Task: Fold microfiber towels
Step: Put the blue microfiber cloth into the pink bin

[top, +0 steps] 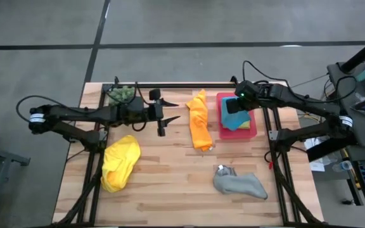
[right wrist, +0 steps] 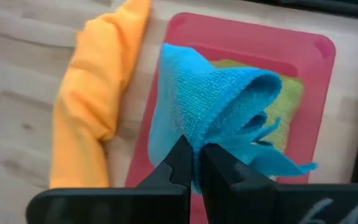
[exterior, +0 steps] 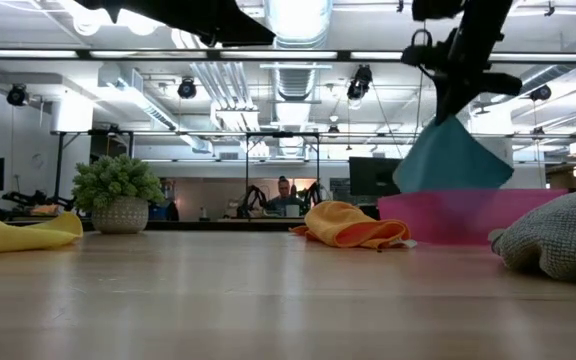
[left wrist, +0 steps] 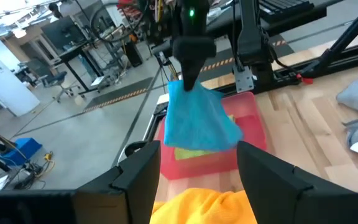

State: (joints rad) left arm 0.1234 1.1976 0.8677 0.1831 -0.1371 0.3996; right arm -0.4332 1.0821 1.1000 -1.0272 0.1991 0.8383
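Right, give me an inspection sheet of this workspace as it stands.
Surface: light wooden plank table.
Job's things: folded blue microfiber towel hanging over the flat pink tray, where a lime green towel lies; crumpled orange towel beside the tray; yellow towel and grey towel loose on the boards.
Clutter: spiky green potted plant at the far left corner.
Grippers: right gripper shut on the blue towel above the tray; left gripper open, empty, near the plant.
Cables: black leads behind the right arm.
Surroundings: workshop hall; a person seated far behind.
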